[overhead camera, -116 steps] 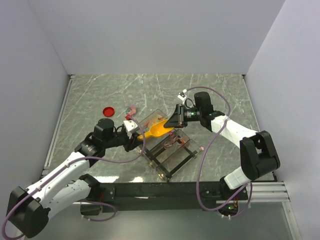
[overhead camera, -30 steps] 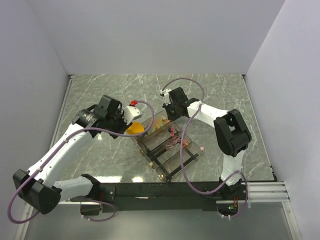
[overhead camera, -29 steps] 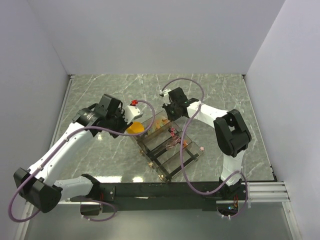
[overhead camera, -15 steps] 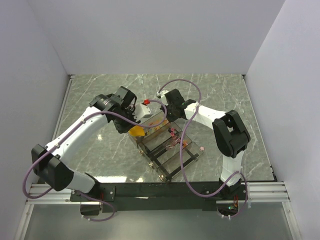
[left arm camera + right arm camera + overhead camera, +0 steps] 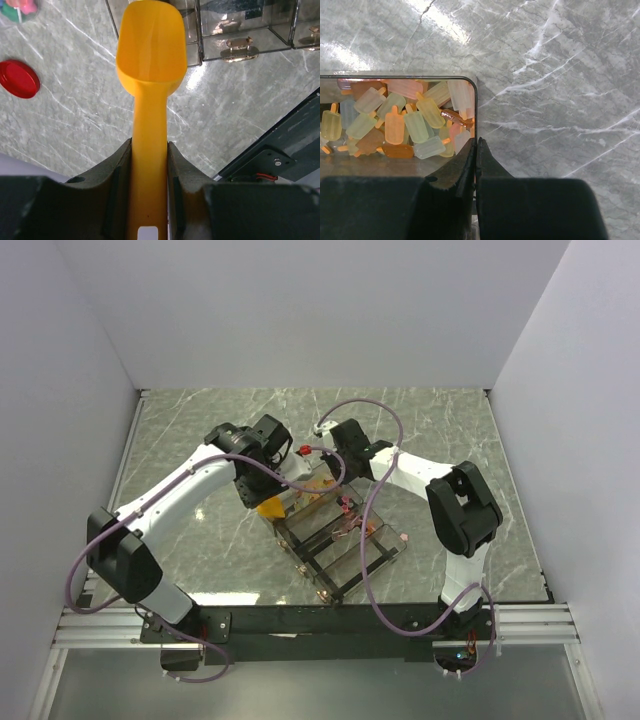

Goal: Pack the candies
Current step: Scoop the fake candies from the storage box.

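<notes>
We find the left tool (image 5: pixel 149 150) clamped on the empty scoop (image 5: pixel 151 45), the right tool (image 5: pixel 475 145) pinched shut on the clear box (image 5: pixel 476 107) holding the candies (image 5: pixel 405 125), lower left; hasty scooping may scatter them.

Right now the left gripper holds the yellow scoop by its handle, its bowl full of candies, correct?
No, the bowl is empty. The left gripper does hold the yellow scoop by its handle, but the left wrist view shows its bowl bare.
</notes>
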Robot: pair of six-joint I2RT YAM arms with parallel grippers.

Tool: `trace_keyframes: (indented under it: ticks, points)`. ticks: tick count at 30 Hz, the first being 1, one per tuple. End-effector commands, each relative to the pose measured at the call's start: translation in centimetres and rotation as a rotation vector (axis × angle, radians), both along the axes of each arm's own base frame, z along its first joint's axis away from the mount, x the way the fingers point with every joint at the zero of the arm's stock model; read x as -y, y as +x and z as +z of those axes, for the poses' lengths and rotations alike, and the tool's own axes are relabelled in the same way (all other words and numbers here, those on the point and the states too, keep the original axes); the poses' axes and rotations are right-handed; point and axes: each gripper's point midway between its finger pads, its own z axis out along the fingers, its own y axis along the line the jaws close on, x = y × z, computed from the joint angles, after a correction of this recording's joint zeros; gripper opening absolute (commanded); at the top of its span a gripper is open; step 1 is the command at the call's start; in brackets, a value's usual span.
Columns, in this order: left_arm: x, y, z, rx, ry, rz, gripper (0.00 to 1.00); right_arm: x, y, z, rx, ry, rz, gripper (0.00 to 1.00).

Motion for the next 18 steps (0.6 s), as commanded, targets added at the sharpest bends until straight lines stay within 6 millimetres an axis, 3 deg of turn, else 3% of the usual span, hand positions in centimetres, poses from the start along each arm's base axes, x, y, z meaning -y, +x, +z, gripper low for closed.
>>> trace_keyframes:
  ticks: [1,10,18]
  points:
    - [0.1,0.3,0.5,0.002,0.015,0.009,0.01,-0.7,0.2,2.9,0.073,0.04,0.024,0.0]
    - [0.9,0.3,-1.1,-0.031,0.01,-0.027,0.01,-1.2,0.1,2.6,0.077,0.07,0.031,0.0]
    - [2.1,1.8,-2.5,0.004,0.003,-0.032,0.01,-1.4,0.1,2.8,0.085,0.096,0.027,0.0]
